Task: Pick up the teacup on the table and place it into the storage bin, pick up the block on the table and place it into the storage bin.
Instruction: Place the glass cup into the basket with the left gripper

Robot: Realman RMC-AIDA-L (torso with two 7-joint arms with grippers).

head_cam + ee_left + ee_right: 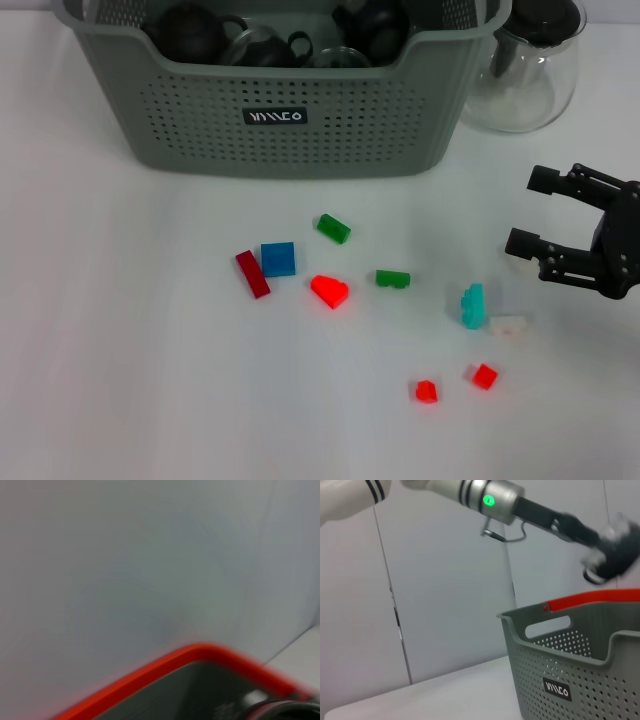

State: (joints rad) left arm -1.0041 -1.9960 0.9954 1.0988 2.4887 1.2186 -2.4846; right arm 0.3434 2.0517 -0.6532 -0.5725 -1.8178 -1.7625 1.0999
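- The storage bin [290, 110] stood at the far side of the white table [120, 380]; dark teapots and cups already lay inside, and no teacup showed on the table.
- Small blocks lay scattered before the bin. The cyan block [472, 305] and a pale block [508, 326] just beside it were nearest the right arm.
- The step in hand was probably moving a dark pot or cup at the bin with the left gripper. To do it well, the claw should keep a firm hold of the pot or cup and clear the bin's rim.
- The right gripper [535, 215] hung at the table's right side, near the cyan block, its black fingers spread apart and holding nothing.
- The left gripper [612, 555] reached over the bin; its fingers' state could not be told.
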